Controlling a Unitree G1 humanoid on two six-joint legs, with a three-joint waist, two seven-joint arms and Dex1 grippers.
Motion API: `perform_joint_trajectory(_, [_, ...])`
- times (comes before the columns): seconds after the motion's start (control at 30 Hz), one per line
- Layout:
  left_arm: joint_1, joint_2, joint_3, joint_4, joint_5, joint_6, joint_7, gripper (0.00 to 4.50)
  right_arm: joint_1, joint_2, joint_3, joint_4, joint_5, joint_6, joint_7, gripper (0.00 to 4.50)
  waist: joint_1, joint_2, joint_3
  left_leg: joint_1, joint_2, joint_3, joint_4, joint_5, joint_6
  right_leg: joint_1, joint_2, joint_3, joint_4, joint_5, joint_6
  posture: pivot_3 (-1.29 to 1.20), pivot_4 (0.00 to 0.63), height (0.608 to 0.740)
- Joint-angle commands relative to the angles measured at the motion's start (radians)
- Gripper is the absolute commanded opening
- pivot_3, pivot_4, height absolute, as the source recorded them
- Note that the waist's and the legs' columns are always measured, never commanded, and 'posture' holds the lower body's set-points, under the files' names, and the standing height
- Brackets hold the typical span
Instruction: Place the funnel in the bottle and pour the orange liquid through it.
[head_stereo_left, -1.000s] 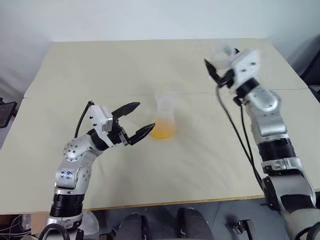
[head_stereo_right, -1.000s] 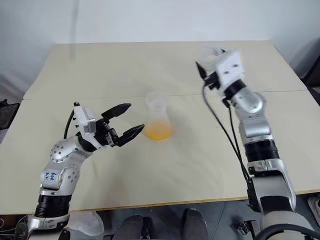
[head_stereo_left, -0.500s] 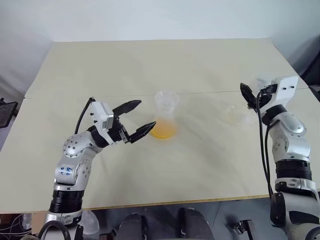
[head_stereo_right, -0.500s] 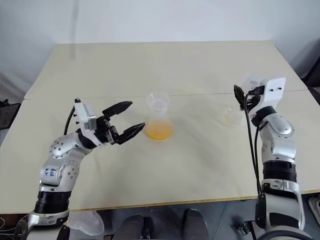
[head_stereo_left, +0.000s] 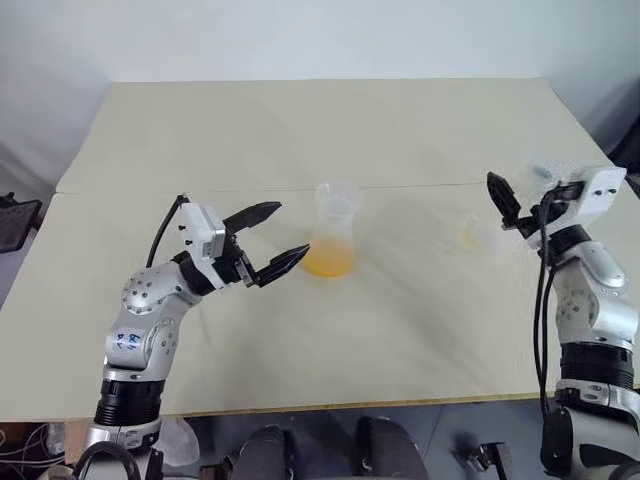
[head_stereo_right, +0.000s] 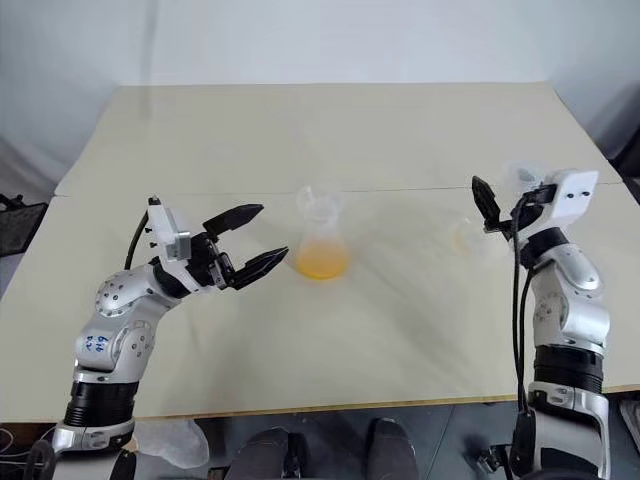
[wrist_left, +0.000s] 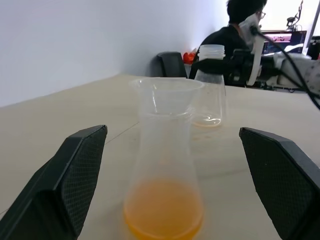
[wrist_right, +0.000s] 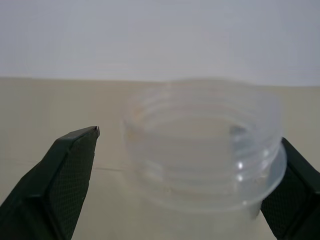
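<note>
Beige table (head_stereo_left: 300, 130) against a pale wall; a person sits beyond its far edge in the left wrist view. Left gripper (head_stereo_left: 276, 240) hovers with fingers wide, just beside the upright bottle (head_stereo_left: 331, 232), funnel (head_stereo_left: 336, 197) seated mouth-up in its neck, orange liquid (head_stereo_left: 328, 262) pooled at the base. Right gripper (head_stereo_right: 500, 210) raised, fingers spread around a clear jar (wrist_right: 205, 145), apparently not clamped.

clear flask (wrist_right: 205, 150) blurred, base cut off, person (wrist_left: 231, 35) partly hidden

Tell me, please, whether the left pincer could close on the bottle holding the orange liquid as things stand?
Probably yes: the left pincer is open and level with the bottle, which stands upright on the table just ahead of its fingertips, with nothing between them.
</note>
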Motion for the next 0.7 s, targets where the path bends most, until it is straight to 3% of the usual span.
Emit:
perform_joint_trajectory(0.03, [0.003,0.015,0.03,-0.025,-0.02,-0.011,-0.004,4.5,0.004,-0.047,-0.061,-0.066,0.045,0.006,0.034,4.46,0.001,0.0,0.0,0.0,0.0,0.0,0.0,0.0,0.0,0.0,0.0,0.0,0.0,0.0,0.0,0.0,0.15,0.74])
perform_joint_trajectory(0.27, [-0.002,0.026,0.04,-0.015,-0.016,-0.01,-0.018,4.5,-0.086,-0.07,-0.088,-0.021,0.051,-0.064,0.078,4.46,-0.004,0.0,0.0,0.0,0.0,0.001,0.0,0.0,0.0,0.0,0.0,0.0,0.0,0.0,0.0,0.0,0.15,0.74])
perform_joint_trajectory(0.43, [0.006,0.041,0.047,-0.015,-0.011,-0.008,-0.025,4.5,-0.164,-0.094,-0.043,0.017,0.036,-0.119,0.189,4.46,-0.005,0.0,0.0,0.0,0.0,0.001,0.0,0.0,0.0,0.0,0.0,0.0,0.0,0.0,0.0,0.0,0.15,0.74])
perform_joint_trajectory(0.57, [0.031,0.078,0.044,-0.026,-0.003,-0.005,-0.048,4.5,-0.201,-0.082,-0.008,-0.025,0.106,-0.104,0.342,4.46,-0.005,0.0,0.0,0.0,0.0,0.0,0.0,0.0,0.0,0.0,0.0,0.0,0.0,0.0,0.0,0.0,0.15,0.74])
perform_joint_trajectory(0.7, [0.082,0.132,0.067,-0.037,-0.001,0.007,-0.06,4.5,-0.079,-0.132,0.111,-0.184,0.181,0.073,0.546,4.46,-0.002,0.0,0.0,0.0,0.0,-0.001,-0.001,0.0,0.0,0.0,0.0,-0.001,0.0,0.0,0.0,0.0,0.15,0.74])
